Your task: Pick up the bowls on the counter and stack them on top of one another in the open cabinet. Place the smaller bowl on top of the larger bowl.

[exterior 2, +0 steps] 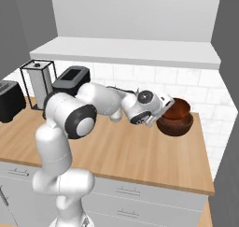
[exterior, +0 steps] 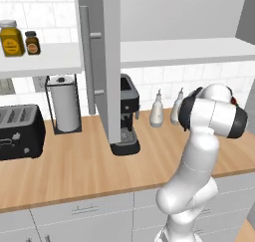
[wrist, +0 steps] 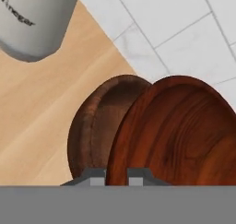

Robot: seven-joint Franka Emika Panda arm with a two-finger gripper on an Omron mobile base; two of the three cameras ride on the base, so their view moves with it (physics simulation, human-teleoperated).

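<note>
A reddish-brown wooden bowl (wrist: 184,135) sits tilted at the end effector (wrist: 116,176), its rim running between the two dark fingertips (wrist: 94,177), which appear pinched on it. Just beyond it, a second, darker brown bowl (wrist: 94,126) rests on the counter (wrist: 41,108), partly hidden behind the first. From the right base camera, the lifted bowl (exterior 2: 176,108) leans over the other bowl (exterior 2: 176,124) directly ahead of the end effector (exterior 2: 161,110), near the counter's (exterior 2: 121,151) far right end by the tiled wall. A white bottle (wrist: 37,20) marked "Vinegar" stands off to one side of the end effector. Well above it, the open cabinet (exterior: 184,49) shows its pale shelf floor, its tall grey door (exterior: 107,61) swung out over a black coffee machine (exterior: 127,116). Two white bottles (exterior: 157,109) stand behind the arm's elbow.
</note>
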